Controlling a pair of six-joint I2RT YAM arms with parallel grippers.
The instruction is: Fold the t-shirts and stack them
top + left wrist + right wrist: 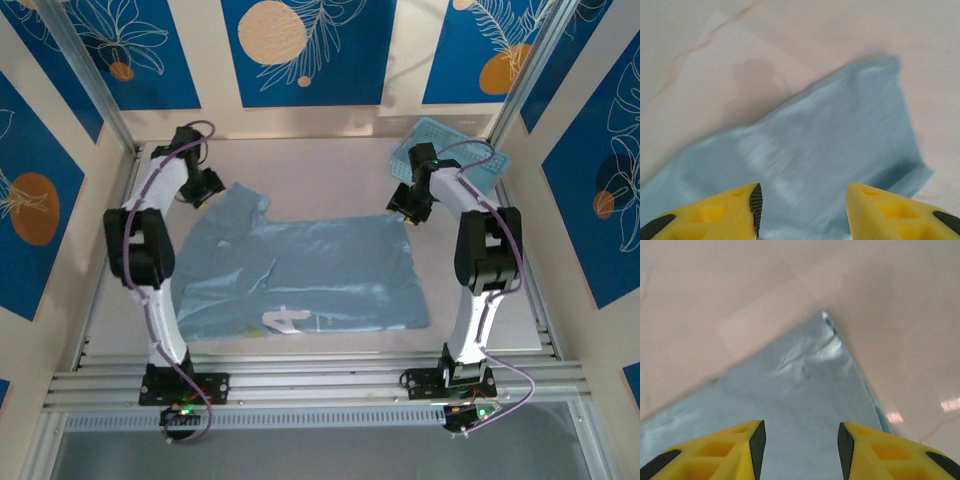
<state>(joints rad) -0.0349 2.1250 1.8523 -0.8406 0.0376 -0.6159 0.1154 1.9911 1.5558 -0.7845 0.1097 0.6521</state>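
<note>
Left tool [803, 207] spread and empty just above the upper-left sleeve of the light blue t-shirt [310, 270]; right tool [800, 445] likewise spread over the upper-right hem corner. Lies flat across mid-frame on the worktop [330, 165]. Probably placed so for pinching both upper corners and folding toward the bottom edge. Arms stretched up-frame, elbows raised, wrists tipped down.

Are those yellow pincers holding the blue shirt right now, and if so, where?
Nothing is held. The left pincer is open over a sleeve of the t-shirt; the right pincer is open over its far corner.
</note>
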